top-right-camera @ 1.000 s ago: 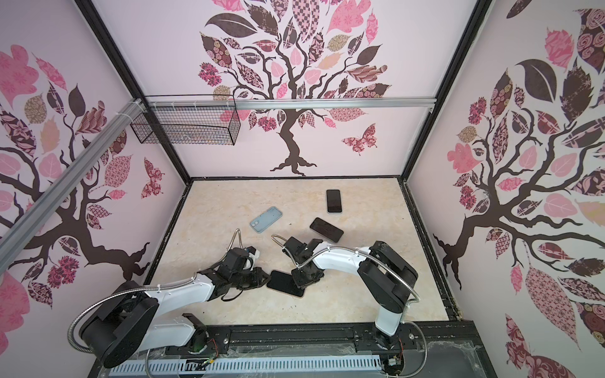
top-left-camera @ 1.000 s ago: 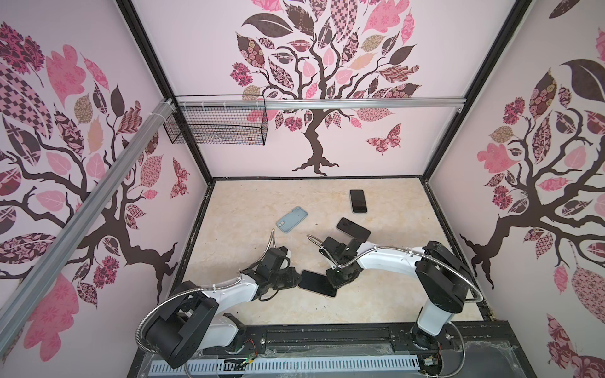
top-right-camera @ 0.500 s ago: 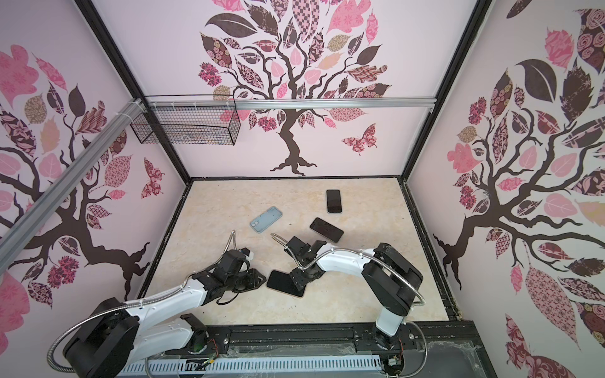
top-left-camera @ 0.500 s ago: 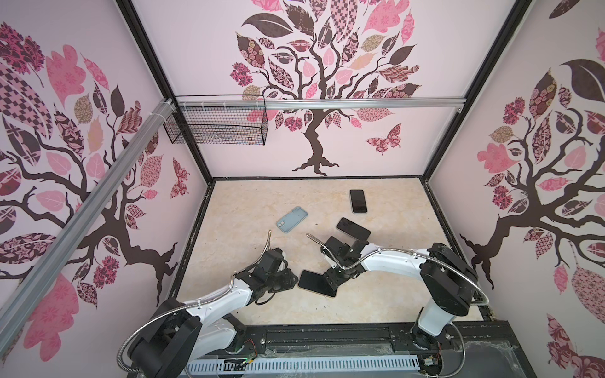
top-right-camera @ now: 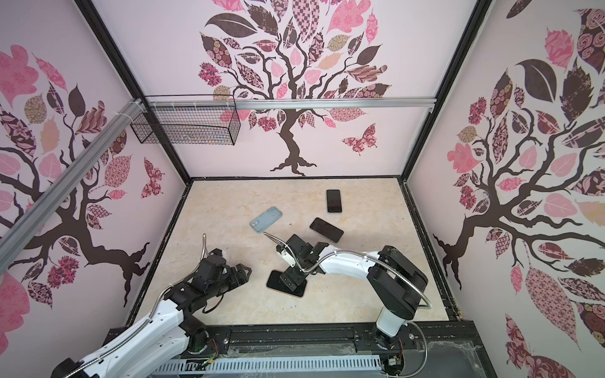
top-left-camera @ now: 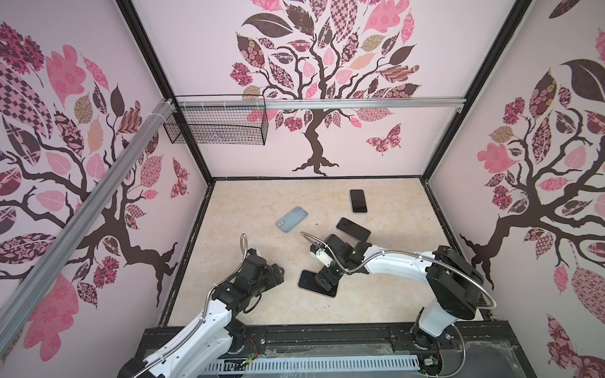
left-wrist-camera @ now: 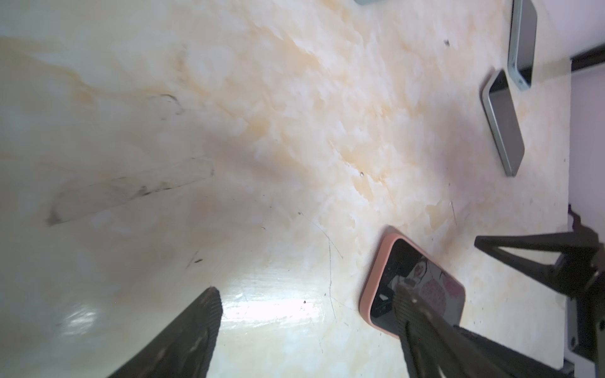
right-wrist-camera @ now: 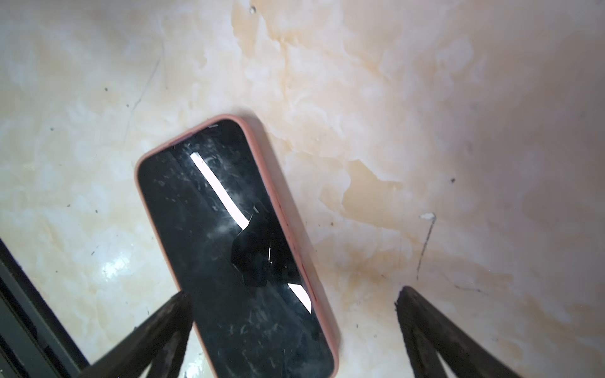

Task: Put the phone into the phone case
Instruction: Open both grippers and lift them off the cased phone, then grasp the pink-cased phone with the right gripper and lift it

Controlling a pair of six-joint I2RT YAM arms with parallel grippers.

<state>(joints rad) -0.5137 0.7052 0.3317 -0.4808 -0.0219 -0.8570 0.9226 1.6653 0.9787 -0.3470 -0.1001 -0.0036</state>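
The phone point(right-wrist-camera: 235, 248) lies face up inside the pink case point(right-wrist-camera: 310, 261) on the counter point(top-left-camera: 262, 311), near the front middle. The right tool point(top-left-camera: 324, 281) hangs over its right end, fingers spread, pinching nothing. The left tool point(top-left-camera: 278, 271), also spread, sits just left of it. A blue case point(top-left-camera: 291, 218), a slanted phone point(top-left-camera: 353, 229) and a far phone point(top-left-camera: 357, 200) lie behind.

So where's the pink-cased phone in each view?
Top view: phone front centre, partly hidden by the right gripper.
Top view: phone, same spot.
Left wrist: phone beyond the left gripper, one fingertip overlapping it.
Right wrist: phone mid-frame, beside one finger.
Shared landmark: the right gripper at its end.
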